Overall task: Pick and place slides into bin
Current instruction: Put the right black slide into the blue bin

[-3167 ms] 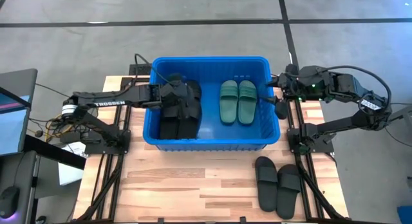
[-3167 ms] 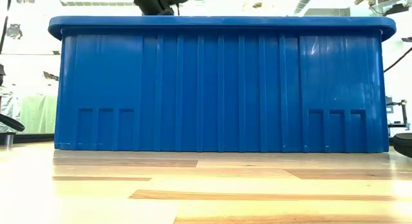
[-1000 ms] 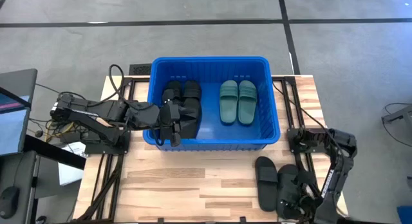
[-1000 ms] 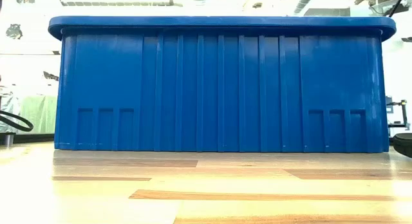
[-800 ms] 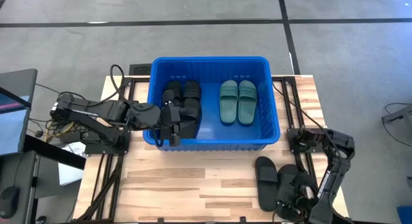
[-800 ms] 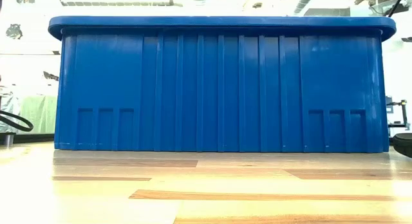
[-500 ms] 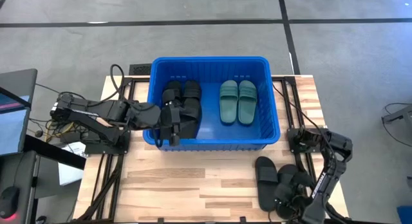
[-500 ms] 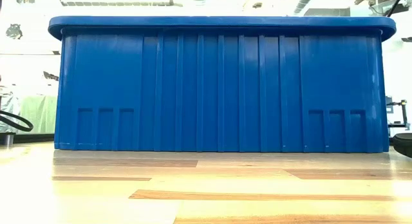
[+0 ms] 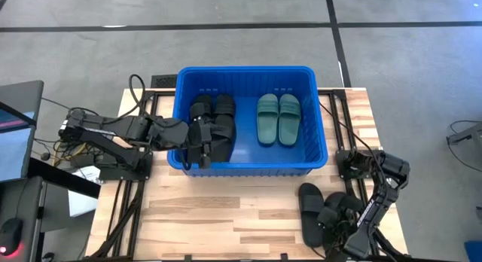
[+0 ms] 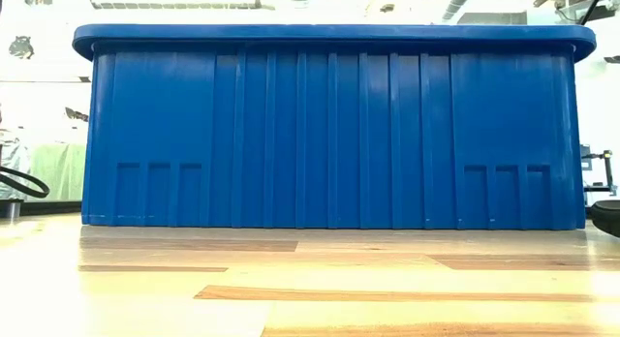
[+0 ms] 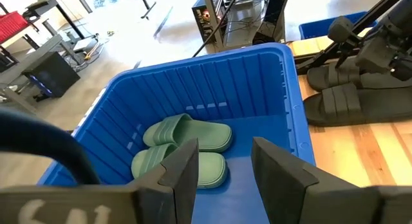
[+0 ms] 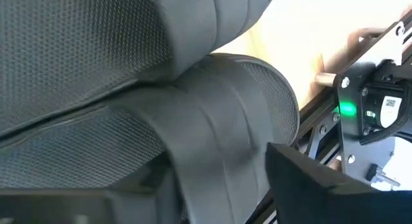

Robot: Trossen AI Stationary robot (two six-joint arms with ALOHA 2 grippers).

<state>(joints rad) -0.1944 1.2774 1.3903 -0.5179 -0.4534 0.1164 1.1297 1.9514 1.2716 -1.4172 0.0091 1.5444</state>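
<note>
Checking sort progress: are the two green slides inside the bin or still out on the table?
Inside. The green slides lie side by side on the bin floor, right half, straps up.

Setting: robotics lab / workshop bay.

Grey concrete floor [image 9: 241, 36] with dark seams surrounds the pale butcher-block wooden table [image 9: 226, 209]. A dark monitor screen [image 9: 15, 130] stands beyond the left arm's base. Past the left gripper [image 11: 222, 169], black metal-framed workbenches [image 11: 38, 69] and an open equipment rack [image 11: 212, 18] fill the bright room.
</note>
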